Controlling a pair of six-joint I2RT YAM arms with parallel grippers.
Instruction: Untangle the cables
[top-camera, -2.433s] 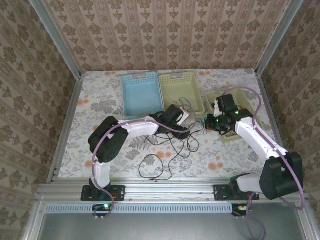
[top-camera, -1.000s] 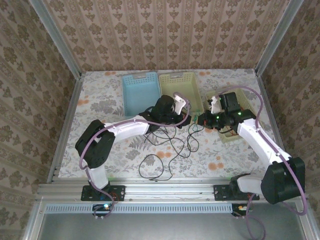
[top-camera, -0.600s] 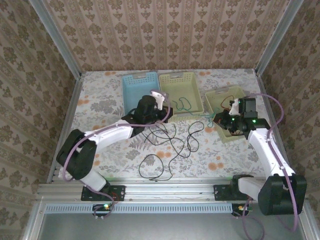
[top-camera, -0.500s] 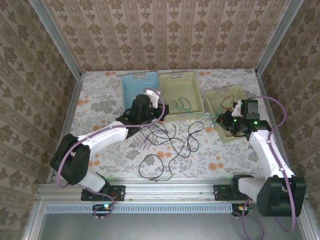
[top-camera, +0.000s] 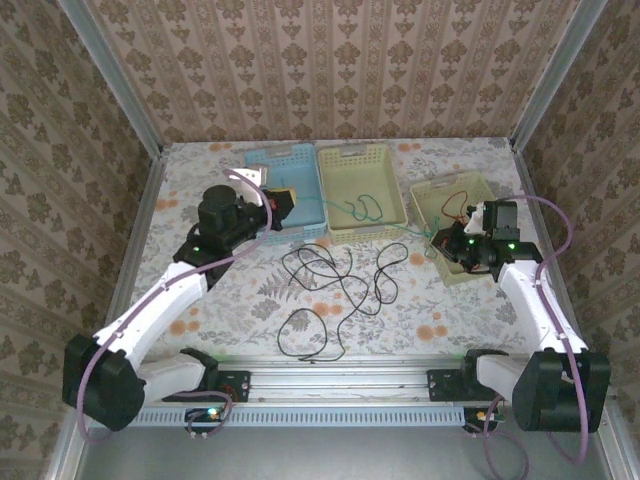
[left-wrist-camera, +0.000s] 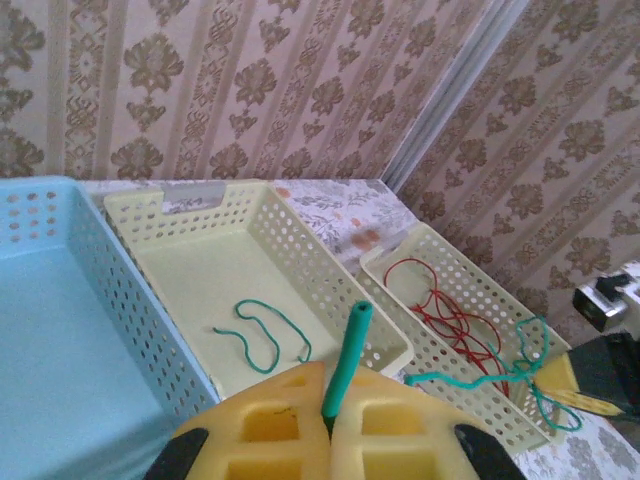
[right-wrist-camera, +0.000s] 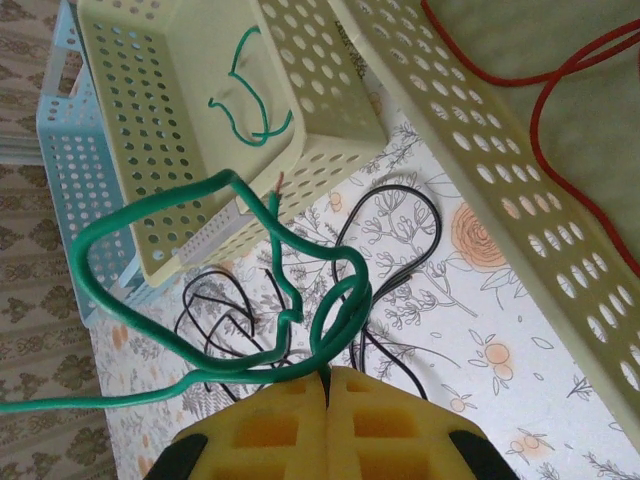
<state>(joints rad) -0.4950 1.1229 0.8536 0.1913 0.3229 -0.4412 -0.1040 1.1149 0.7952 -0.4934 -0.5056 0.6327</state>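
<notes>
A green cable stretches across the front of the middle basket between both grippers. My left gripper hangs over the blue basket and is shut on one end of that cable, which sticks up between its yellow pads. My right gripper sits by the right basket's near corner, shut on several green loops. Tangled black cables lie on the table between the arms. Another green cable lies in the middle basket, and a red cable in the right basket.
Three baskets line the back of the table: blue on the left, yellow-green in the middle, a pale one on the right. Patterned walls and metal posts enclose the floral table. Lilac arm cables trail along both arms.
My left arm has swung left, from the middle basket to over the blue basket, drawing the green cable out. My right gripper has shifted right to the right basket, still holding its loops.
</notes>
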